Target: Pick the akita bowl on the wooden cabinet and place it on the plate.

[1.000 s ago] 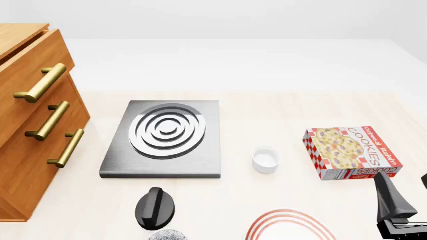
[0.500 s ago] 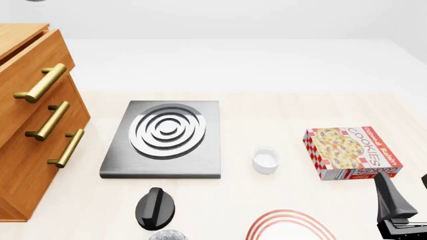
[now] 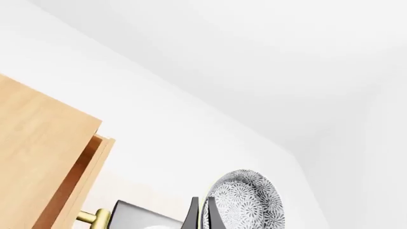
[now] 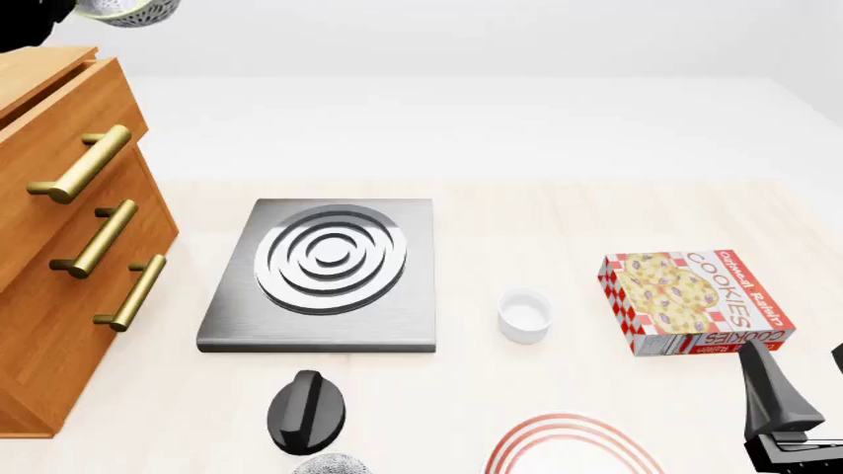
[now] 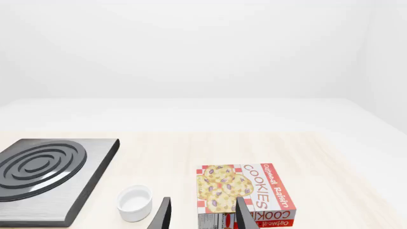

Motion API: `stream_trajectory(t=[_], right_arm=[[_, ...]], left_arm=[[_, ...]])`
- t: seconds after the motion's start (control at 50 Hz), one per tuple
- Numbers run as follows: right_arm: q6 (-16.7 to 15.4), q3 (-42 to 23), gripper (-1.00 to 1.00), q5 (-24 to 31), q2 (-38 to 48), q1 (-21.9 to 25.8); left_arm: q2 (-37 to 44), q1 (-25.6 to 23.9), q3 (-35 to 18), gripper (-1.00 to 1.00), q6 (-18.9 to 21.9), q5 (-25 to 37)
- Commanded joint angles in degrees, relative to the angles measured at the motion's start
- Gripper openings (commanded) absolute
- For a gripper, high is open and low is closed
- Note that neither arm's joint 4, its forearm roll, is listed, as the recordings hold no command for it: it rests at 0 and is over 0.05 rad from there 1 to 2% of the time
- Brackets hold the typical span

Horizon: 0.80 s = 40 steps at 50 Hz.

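Akita bowl (image 4: pixel 129 10) is up in the air above the wooden cabinet (image 4: pixel 59 247), pinched by the left hand (image 3: pixel 202 217). Next it must go down onto the plate (image 4: pixel 574 446) at the table's near edge. The right hand (image 5: pixel 202 214) waits open, holding nothing.

The cookie box (image 5: pixel 245 193) reads "COOKIES" and, less clearly, what looks like "Oatmeal Raisin".
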Motion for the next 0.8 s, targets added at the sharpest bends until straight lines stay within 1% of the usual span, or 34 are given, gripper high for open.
stream_trajectory(t=[0.02,0.24,0.54,0.58,0.64,0.8], right_arm=[[0.0,0.0,1.0,0.0,0.0,0.0],[0.0,0.0,1.0,0.0,0.0,0.0],[0.0,0.0,1.0,0.0,0.0,0.0],[0.0,0.0,1.0,0.0,0.0,0.0],[0.0,0.0,1.0,0.0,0.0,0.0],[0.0,0.0,1.0,0.0,0.0,0.0]], left_arm=[[-0.9,-3.3,0.6,-1.0,1.0,0.1],[-1.1,-5.7,1.1,-1.0,2.0,0.3],[-3.0,-10.9,1.9,-1.0,3.5,2.2],[-2.8,-11.8,2.1,-1.0,3.2,2.4],[-3.0,-13.7,2.8,-1.0,3.8,2.6],[-3.9,-16.7,4.7,-1.0,4.1,2.9]])
